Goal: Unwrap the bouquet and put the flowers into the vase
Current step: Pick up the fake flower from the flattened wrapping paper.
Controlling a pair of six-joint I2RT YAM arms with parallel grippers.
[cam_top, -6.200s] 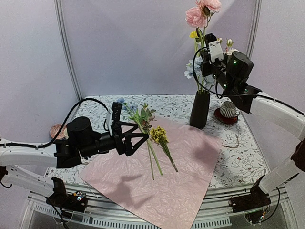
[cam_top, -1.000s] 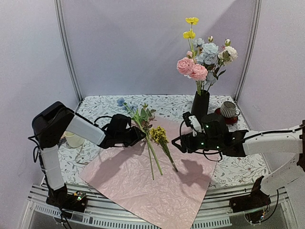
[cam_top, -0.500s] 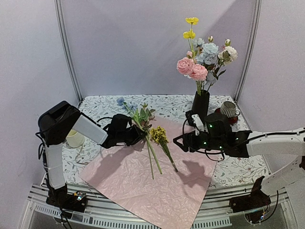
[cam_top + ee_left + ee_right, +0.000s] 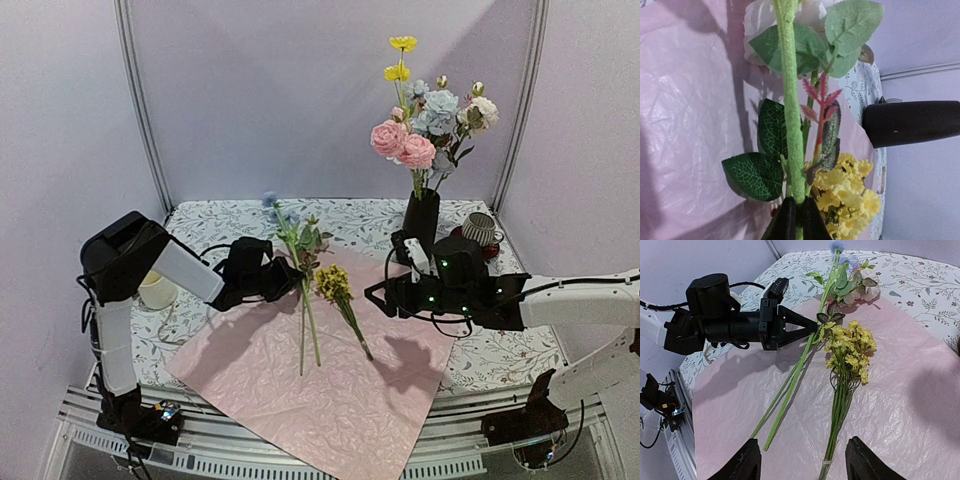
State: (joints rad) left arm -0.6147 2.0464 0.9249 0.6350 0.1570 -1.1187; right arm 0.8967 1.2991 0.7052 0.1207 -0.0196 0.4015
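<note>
**Vase part-filled, left gripper pinched on two stems**

The black vase [image 4: 420, 230] stands upright, beyond the right gripper [image 4: 375, 298] and just behind its wrist. It holds flowers [image 4: 425, 115]: two pink blooms, pale blue and cream ones, and two yellow heads on the tallest stem. Past the vase sits a ribbed cup [image 4: 481, 229] on a red saucer.

The left gripper [image 4: 296, 274] is shut tight, its fingertips [image 4: 795, 222] clamped on two long green stems [image 4: 790, 385]. Leaves and a pale blue bloom rise beyond its tips. The cut ends run back toward the near edge, down onto the pink wrapping paper [image 4: 330, 400], which lies spread flat under both grippers.

A yellow sprig [image 4: 335, 284] lies on the paper between the two grippers, just beside the left one's tips, and is in neither grip.

The right gripper's fingers [image 4: 747, 462] stand well apart and hold nothing. It hovers above the paper, pointing at the sprig's stems.
</note>
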